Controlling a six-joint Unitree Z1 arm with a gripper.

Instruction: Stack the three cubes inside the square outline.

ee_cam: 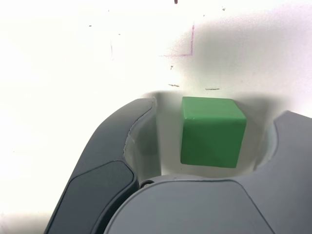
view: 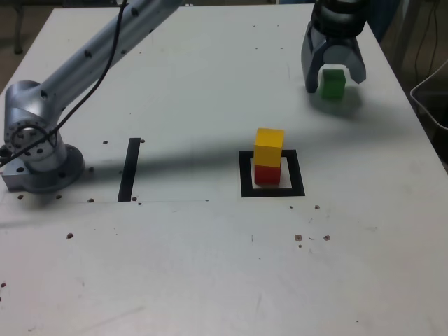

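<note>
The yellow cube (view: 269, 145) sits on top of the red cube (view: 267, 173), and both stand inside the black square outline (view: 273, 190) near the table's middle. At the far right of the exterior view the green cube (view: 333, 83) rests on the table. My gripper (view: 334, 81) is lowered over it with one finger on each side. In the wrist view the green cube (ee_cam: 212, 131) lies between the dark fingers (ee_cam: 122, 141), with a visible gap on both sides, so the gripper (ee_cam: 217, 111) is open around it and not touching it.
The arm's base (view: 38, 150) stands at the exterior view's left, and its long link reaches across the back. A narrow black strip (view: 129, 168) lies beside the base. The table's right edge (view: 420, 133) runs close to the green cube.
</note>
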